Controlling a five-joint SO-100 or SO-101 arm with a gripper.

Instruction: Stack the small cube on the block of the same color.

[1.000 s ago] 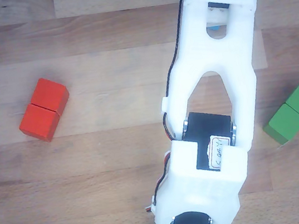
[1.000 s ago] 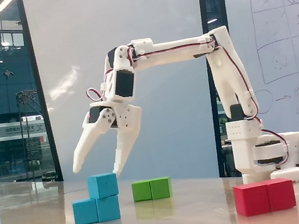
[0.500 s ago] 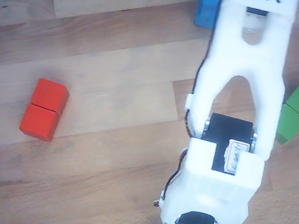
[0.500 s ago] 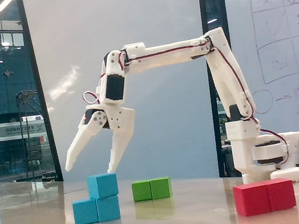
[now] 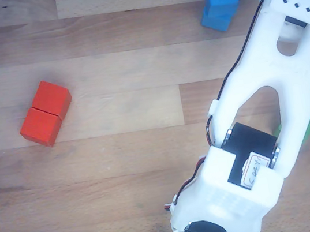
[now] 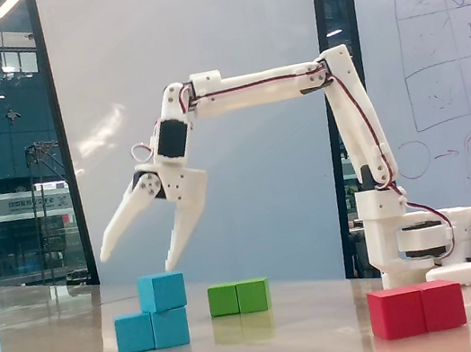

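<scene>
The white two-finger gripper [image 6: 135, 253] is hanging wide open & empty, w/ the small bright blue matte cube [image 6: 162, 292] sitting below it on the seamed blue oblong block [image 6: 152, 330] (stack apparently done).

The table [image 5: 123, 173] is looking like wood-grain laminate, throwing a soft sheen in the fixed view. The arm [image 6: 273, 78] is showing matte white plastic. Small cube [image 6: 162, 292], block [image 6: 151, 330], red block [image 6: 417, 308], green block [image 6: 239, 297] are all looking smooth, painted matte.
</scene>
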